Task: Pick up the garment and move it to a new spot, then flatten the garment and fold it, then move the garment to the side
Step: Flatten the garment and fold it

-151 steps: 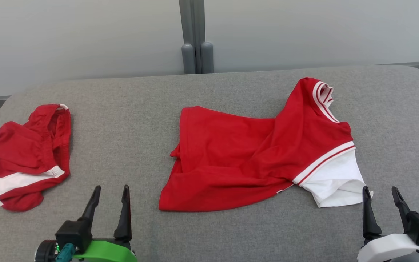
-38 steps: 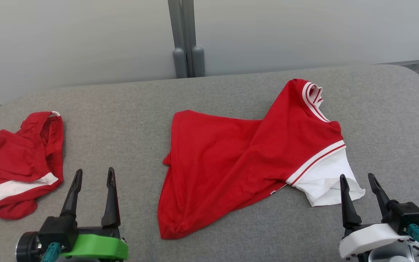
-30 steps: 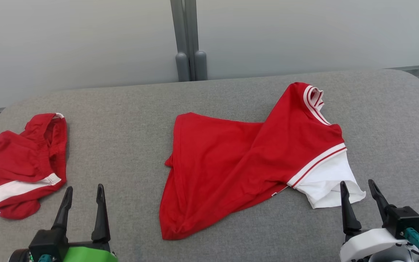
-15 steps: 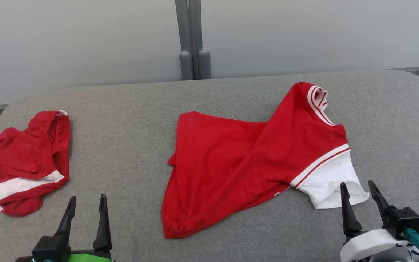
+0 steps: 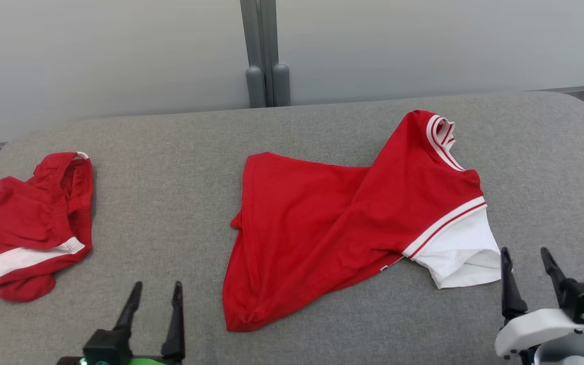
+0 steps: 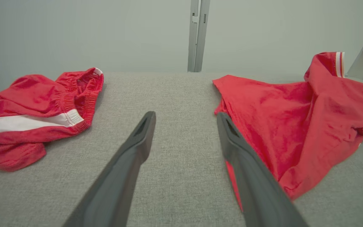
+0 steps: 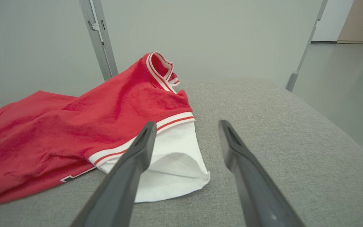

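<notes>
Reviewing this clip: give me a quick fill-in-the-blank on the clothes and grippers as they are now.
1. The red shirt lies on a ____ padded surface.
2. Its sleeve nearest the right gripper is ____.
3. In the head view, the shorts lie to the shirt's ____.
4. The left gripper has its fingers ____, holding nothing.
Missing: grey; white; left; open.

Matt red cloth garment [image 5: 332,223] on rough grey fabric surface [image 5: 180,167].
</notes>
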`<state>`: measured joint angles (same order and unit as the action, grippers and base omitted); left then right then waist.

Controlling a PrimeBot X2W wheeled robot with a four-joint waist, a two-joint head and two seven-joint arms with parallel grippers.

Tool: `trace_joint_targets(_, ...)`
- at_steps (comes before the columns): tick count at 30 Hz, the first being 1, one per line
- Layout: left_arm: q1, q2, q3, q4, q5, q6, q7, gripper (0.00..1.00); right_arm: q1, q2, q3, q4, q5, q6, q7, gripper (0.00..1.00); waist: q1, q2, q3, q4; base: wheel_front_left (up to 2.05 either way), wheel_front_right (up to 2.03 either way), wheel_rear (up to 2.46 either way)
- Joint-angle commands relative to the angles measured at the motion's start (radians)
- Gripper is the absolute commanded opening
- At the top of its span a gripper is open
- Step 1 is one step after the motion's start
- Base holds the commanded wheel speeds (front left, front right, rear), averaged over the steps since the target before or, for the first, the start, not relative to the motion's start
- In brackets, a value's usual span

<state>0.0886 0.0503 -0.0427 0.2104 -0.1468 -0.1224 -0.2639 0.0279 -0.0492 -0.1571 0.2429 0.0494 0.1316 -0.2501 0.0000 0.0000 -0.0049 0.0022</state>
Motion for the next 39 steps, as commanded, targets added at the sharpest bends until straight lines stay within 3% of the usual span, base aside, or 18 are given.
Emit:
trace_joint_targets(1, -0.022, 0.001, -0.024, 0.019, 0.009, -0.004, -0.001, 1.00, -0.027, -0.003, -0.026, 0.006, -0.005, -0.002, 0.025, 1.00, 0.0000, 0.0000, 0.004, -0.002, 0.00, 0.00, 0.00)
trace_joint_targets(7, -0.092, 0.024, -0.192, 0.132, 0.017, -0.007, -0.001, 1.00, -0.125, -0.003, -0.132, 0.020, -0.016, -0.002, 0.179, 1.00, 0.0000, 0.0000, 0.036, -0.001, 0.00, 0.00, 0.00)
trace_joint_targets(12, -0.203, 0.058, -0.331, 0.231, -0.009, -0.008, 0.062, 1.00, -0.237, -0.002, -0.209, 0.087, -0.021, -0.002, 0.353, 1.00, 0.0000, 0.0000, 0.076, 0.007, 0.00, 0.00, 0.00)
trace_joint_targets(20, -0.270, 0.102, -0.450, 0.288, -0.032, -0.007, 0.156, 1.00, -0.338, -0.003, -0.204, 0.246, -0.053, -0.002, 0.496, 1.00, 0.0000, 0.0000, 0.106, 0.017, 0.00, 0.00, 0.00)
trace_joint_targets(29, -0.276, 0.143, -0.529, 0.283, -0.062, -0.007, 0.193, 1.00, -0.343, -0.003, -0.194, 0.367, -0.065, -0.002, 0.522, 1.00, 0.0000, 0.0000, 0.113, 0.036, 0.00, 0.00, 0.00)
trace_joint_targets(39, -0.245, 0.160, -0.559, 0.224, -0.078, -0.005, 0.224, 1.00, -0.290, -0.006, -0.197, 0.370, -0.073, -0.002, 0.527, 1.00, 0.0000, 0.0000, 0.113, 0.030, 0.00, 0.00, 0.00)
